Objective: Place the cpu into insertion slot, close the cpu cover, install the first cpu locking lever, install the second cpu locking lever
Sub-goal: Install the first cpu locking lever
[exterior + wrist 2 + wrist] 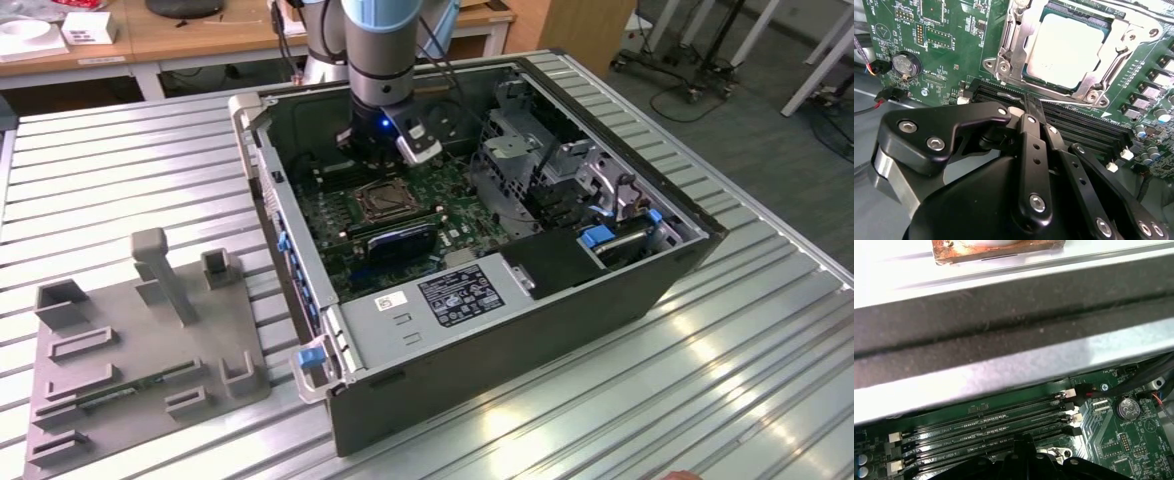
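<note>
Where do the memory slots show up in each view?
Exterior view: memory slots beside the cpu socket.
Second wrist view: memory slots are dark rows between the pincer and the cpu socket.
First wrist view: memory slots just past the pincer.
Shared landmark: coin battery, in both wrist views.

In the second wrist view, the body of the end effector (1032, 105) concealed part of the memory slots (1089, 122) and the board behind them. The picture edge cut off part of the cpu cover (1013, 47). In the first wrist view, a copper-coloured object (999, 252) was cut off and could not be identified. In the exterior view, the arm (387, 50) was cut off at the top, and the socket (384, 203) was small but visible.
</note>
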`<state>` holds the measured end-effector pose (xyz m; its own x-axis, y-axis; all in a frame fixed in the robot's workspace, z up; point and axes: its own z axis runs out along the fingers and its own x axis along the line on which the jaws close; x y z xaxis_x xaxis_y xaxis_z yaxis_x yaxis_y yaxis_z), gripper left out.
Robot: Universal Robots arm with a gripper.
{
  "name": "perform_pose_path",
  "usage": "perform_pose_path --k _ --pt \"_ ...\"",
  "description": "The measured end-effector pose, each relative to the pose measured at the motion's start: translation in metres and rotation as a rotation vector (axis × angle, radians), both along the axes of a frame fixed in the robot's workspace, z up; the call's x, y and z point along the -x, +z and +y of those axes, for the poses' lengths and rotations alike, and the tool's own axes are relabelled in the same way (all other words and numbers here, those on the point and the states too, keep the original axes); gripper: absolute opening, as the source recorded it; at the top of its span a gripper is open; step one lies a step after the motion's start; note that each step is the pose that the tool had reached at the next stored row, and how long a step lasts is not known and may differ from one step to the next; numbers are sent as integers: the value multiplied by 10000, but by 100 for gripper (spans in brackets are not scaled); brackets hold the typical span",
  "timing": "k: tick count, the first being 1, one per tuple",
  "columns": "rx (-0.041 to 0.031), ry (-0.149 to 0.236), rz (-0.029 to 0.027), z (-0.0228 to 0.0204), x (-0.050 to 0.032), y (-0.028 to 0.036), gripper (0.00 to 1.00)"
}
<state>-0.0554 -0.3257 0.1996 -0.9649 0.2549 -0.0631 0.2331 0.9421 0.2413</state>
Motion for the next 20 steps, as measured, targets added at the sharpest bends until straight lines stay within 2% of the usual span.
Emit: perform_pose_path --k 20 --pt "-20 -154 0 23 0 26 11"
